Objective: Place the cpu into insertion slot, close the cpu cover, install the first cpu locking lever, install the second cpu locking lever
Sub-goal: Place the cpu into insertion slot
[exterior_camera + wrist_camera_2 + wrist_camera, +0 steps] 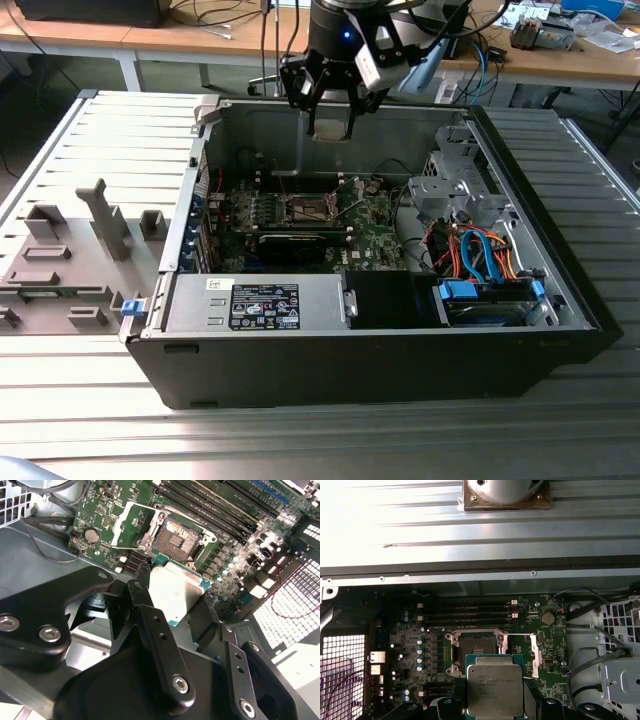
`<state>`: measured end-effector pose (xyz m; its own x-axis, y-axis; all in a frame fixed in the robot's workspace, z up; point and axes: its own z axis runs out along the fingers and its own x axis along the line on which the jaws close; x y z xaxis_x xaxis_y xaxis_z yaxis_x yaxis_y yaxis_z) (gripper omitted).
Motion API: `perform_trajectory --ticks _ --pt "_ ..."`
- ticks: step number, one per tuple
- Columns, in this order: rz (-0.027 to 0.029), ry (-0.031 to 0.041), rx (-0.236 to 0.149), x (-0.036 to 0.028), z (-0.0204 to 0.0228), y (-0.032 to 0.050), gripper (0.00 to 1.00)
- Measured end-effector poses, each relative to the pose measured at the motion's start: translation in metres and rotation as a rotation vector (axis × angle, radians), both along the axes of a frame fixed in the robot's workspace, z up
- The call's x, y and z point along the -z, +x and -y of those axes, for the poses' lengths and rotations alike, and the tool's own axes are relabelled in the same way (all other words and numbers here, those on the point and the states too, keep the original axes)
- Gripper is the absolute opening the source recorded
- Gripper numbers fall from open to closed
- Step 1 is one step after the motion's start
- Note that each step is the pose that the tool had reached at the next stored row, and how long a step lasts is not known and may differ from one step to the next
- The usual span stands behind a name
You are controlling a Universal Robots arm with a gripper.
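In the exterior view my arm hangs over the open computer case. The gripper points straight down, well above the socket. In the second wrist view its black fingers clamp the chip by opposite edges. The socket lies bare beyond the chip, with the cover swung open beside it. In the first wrist view the chip overlaps the socket's near edge.

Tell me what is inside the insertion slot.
Nothing: the insertion slot shows its bare dark centre, with the cpu cover standing open beside it. The cpu hangs above in the gripper, hiding one edge of the slot in the first wrist view.
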<state>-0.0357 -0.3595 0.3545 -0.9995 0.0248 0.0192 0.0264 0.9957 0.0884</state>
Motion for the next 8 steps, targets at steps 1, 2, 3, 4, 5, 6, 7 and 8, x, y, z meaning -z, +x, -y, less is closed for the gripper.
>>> perform_trajectory --ticks 1,2,3,4,5,6,7,8 --pt "0.0 0.0 0.0 0.0002 0.0 0.0 0.54" --pt "-0.0001 -0.0001 0.0 0.0004 0.0 0.0 0.54" --pt "0.0 -0.0001 0.0 0.0008 0.0 0.0 0.54" --pt "-0.0001 -0.0001 0.0 0.0011 0.0 0.0 0.54" --pt "-0.0001 -0.0001 0.0 0.0015 0.0 0.0 0.54" --pt "-0.0001 -0.0001 0.0 0.0016 0.0 0.0 0.54" --pt "-0.0001 -0.0001 0.0 0.0018 0.0 0.0 0.54" --pt "-0.0001 -0.0001 0.0 0.002 0.0 0.0 0.54"
